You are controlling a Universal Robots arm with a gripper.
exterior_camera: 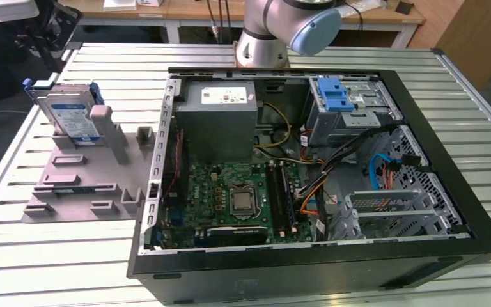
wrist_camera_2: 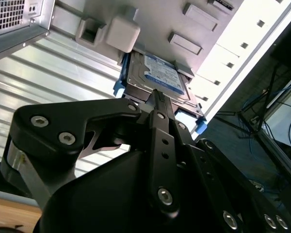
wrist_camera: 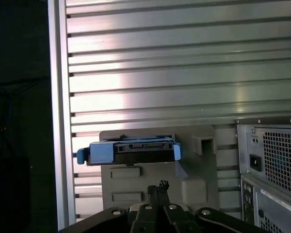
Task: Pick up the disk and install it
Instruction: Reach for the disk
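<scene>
- While you are looking through both wrist views, the gripper point(wrist_camera: 158, 186) is showing its fingertips pressed together, clamping nothing.
- You are seeing the disk point(wrist_camera_2: 160, 75) standing on edge just past those tips, apart from them, its blue frame facing the pincer.
- It is sitting in a slot of the grey holder point(exterior_camera: 75, 182).
- That holder is lying on the slatted table point(exterior_camera: 58, 262), at the exterior view's left of the open computer case point(exterior_camera: 314, 259).
- Inside the case, the cage with the blue latch point(exterior_camera: 352, 118) is sitting at a far corner.
</scene>
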